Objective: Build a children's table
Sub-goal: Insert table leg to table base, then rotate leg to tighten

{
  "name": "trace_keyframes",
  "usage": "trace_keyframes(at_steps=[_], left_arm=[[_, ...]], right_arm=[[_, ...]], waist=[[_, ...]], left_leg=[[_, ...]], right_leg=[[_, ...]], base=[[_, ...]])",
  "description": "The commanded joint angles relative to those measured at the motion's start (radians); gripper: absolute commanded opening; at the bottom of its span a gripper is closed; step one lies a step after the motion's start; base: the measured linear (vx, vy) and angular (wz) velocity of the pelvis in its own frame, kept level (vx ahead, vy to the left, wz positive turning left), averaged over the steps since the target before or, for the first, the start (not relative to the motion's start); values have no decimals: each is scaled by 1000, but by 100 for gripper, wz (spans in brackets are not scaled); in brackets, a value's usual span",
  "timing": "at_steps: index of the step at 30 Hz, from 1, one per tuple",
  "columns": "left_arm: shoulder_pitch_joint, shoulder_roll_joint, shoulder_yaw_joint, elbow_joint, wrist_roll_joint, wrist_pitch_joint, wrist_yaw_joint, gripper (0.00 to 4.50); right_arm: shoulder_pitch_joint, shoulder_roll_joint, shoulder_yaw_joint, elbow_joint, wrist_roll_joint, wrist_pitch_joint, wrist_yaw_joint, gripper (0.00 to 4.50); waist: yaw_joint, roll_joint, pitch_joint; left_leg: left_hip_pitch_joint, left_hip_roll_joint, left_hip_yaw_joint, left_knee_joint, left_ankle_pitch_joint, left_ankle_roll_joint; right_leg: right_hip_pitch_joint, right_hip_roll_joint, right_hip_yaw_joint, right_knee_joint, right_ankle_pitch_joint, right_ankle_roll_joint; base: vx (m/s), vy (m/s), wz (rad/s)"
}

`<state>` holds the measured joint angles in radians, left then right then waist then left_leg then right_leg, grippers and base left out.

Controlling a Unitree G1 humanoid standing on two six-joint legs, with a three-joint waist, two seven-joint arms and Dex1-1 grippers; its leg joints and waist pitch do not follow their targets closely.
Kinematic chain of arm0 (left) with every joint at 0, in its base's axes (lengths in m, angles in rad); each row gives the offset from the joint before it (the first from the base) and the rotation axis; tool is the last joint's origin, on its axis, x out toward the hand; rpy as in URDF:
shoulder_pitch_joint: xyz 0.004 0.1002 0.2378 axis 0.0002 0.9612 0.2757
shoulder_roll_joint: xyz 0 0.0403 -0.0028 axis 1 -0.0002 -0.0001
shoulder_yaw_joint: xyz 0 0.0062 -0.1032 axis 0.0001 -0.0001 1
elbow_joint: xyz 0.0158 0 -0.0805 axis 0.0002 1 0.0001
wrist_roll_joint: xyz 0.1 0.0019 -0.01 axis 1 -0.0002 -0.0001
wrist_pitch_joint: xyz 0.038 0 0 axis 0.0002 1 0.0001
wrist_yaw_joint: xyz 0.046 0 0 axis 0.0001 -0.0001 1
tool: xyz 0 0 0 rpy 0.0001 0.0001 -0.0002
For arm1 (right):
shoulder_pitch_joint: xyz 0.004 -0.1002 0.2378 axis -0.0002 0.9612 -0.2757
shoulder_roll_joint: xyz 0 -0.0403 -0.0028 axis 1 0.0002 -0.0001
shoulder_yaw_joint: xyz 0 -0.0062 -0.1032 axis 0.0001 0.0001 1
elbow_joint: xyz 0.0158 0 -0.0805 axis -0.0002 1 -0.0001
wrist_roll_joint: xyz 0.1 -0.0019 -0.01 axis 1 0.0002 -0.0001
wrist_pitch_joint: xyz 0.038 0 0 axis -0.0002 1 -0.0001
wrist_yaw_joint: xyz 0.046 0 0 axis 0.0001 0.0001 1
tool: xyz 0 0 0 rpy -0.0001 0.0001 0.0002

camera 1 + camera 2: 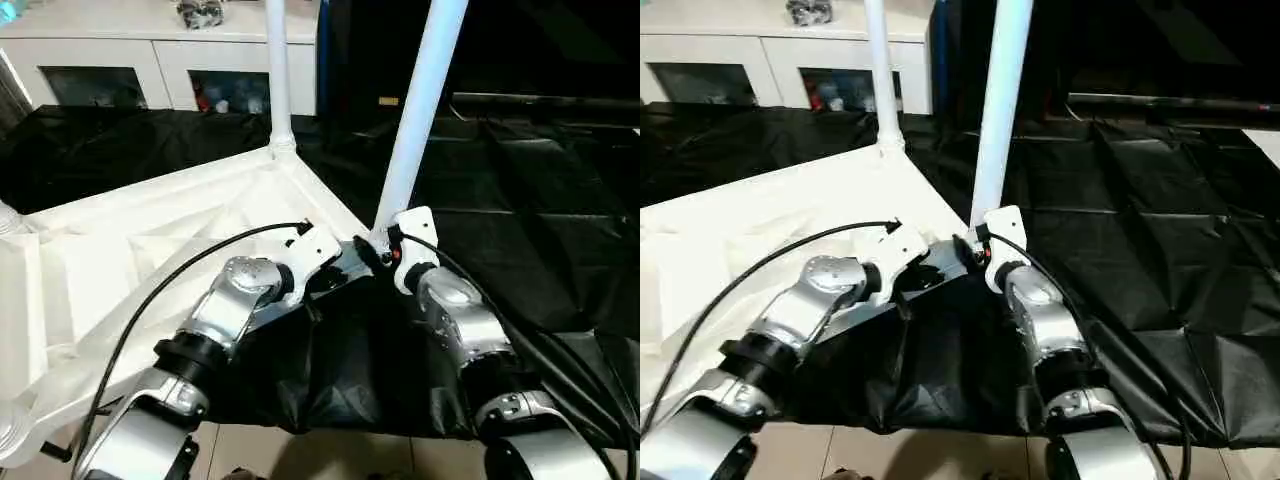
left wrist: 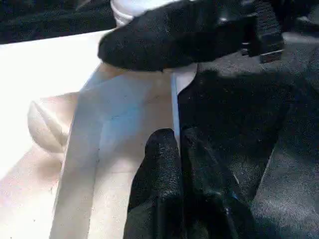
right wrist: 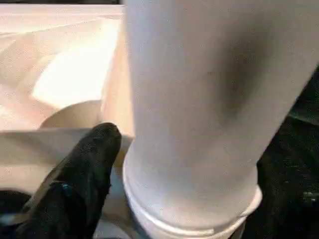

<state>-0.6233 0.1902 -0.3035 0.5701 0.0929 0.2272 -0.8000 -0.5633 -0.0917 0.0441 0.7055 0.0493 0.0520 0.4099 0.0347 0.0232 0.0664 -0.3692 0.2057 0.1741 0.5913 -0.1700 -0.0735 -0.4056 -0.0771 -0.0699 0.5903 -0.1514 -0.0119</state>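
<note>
Table top (image 1: 150, 250): white ribbed plastic, upside down on black sheet (image 1: 520, 200).
Legs: far leg (image 1: 278, 70) upright in corner socket; near leg (image 1: 415, 110) tilted, tops cut off.
Left end effector (image 2: 177, 149): pinched on top's thin rim.
Right end effector (image 3: 164, 164): around near leg's base, one finger hidden.
Behind: white cabinet (image 1: 150, 50), glass doors.

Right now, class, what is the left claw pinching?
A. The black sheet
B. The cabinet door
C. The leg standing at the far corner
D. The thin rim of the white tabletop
D: in the left wrist view, the left claw has its fingers closed on the thin upright rim of the tabletop, beside the black sheet.
</note>
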Motion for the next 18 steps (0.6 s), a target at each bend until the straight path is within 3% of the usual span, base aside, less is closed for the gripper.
trace_keyframes(at_steps=[1,6,10,14,18], left_arm=[[14,-2,-21,-58,-34,-68,-64,0],[40,43,-13,-95,-85,-92,-183,0],[70,112,-26,-125,-127,-130,-341,0],[76,134,-28,-127,-146,-139,-409,0],[63,163,-26,-109,-149,-151,-459,0]], right_arm=[[26,-17,60,-45,15,-6,129,381],[79,-103,95,-134,23,-14,313,381],[135,-199,139,-256,74,14,510,381],[149,-229,155,-297,93,30,584,381],[164,-273,185,-341,95,51,678,353]], waist=[[2,-1,-74],[6,-2,-76],[13,-2,-75],[16,-2,-71],[22,-3,-70]], left_leg=[[8,13,-6,-72,-322,28],[7,15,-2,-69,-290,46],[11,19,-1,-71,-293,56],[13,20,-2,-74,-314,44],[16,21,-2,-74,-321,36]], right_leg=[[45,-55,33,-88,-409,-156],[49,-55,37,-77,-347,-196],[47,-52,38,-79,-349,-196],[43,-54,38,-80,-391,-192],[42,-55,40,-82,-419,-181]], base=[[0,0,0],[0,0,0],[0,0,0],[0,0,0],[0,0,0]])
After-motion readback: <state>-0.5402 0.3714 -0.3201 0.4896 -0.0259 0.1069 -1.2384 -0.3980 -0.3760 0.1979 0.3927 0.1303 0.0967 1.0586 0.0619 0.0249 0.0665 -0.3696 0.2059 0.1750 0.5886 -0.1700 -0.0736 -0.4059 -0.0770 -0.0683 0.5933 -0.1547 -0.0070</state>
